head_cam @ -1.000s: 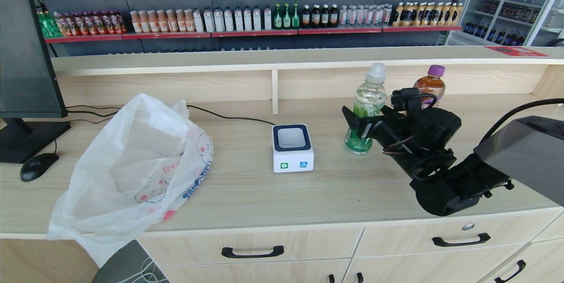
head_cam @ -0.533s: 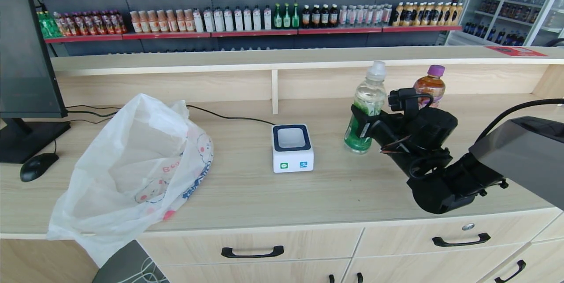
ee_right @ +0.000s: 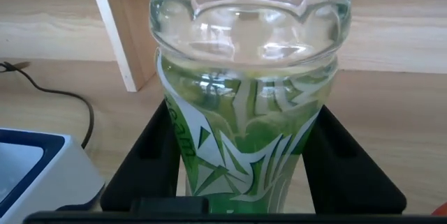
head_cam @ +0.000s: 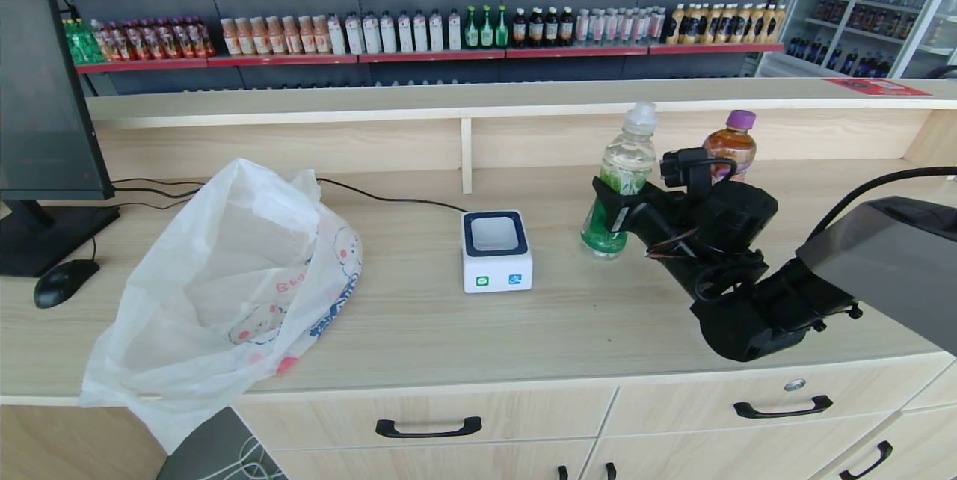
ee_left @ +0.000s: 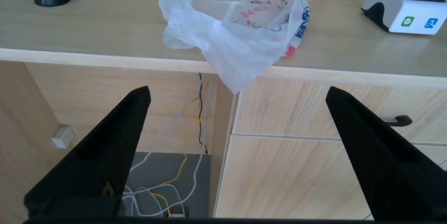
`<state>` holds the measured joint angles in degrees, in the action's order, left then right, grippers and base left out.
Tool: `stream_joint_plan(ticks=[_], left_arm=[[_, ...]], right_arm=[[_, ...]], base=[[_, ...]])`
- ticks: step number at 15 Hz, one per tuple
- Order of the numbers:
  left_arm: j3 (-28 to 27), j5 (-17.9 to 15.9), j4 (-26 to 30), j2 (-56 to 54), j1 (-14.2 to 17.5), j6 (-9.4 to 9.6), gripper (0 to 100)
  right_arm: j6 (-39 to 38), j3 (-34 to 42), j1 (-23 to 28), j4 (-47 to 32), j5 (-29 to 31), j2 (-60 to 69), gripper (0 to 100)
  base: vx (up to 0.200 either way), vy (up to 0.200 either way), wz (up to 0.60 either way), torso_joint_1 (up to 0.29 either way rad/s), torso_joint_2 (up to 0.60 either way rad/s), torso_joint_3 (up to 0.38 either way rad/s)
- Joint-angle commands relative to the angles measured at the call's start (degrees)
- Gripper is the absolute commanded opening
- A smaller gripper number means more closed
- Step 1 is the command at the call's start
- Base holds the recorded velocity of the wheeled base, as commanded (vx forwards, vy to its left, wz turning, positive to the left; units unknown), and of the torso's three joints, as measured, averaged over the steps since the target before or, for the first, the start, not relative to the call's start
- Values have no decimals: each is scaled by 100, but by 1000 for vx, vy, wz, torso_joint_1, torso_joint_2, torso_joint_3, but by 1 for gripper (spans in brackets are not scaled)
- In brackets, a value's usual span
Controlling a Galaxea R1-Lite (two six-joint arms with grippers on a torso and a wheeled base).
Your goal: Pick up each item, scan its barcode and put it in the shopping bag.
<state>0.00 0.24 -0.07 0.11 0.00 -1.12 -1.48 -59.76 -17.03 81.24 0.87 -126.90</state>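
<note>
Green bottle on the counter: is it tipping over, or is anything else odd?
The green bottle leans because the right gripper is shut around its middle. Nothing looks spilled or damaged; the shopping bag sags over the counter edge.

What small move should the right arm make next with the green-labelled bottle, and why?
Probably lift the green-labelled bottle straight up a little. The right gripper has its fingers pressed on both sides of the label, yet the bottle's base seems to rest on the counter, slightly tilted. It must clear the surface before it goes over to the scanner.
</note>
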Motion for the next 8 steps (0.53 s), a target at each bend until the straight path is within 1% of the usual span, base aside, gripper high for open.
stream_joint_plan(ticks=[1,8], left_arm=[[0,2,-1,7,0,-2,100],[0,2,-1,-2,0,-2,100]], right_arm=[[-2,-10,-2,24,1,96,0],[-2,34,-11,59,-7,526,0]], base=[[0,0,0,0,0,0],[0,0,0,0,0,0]])
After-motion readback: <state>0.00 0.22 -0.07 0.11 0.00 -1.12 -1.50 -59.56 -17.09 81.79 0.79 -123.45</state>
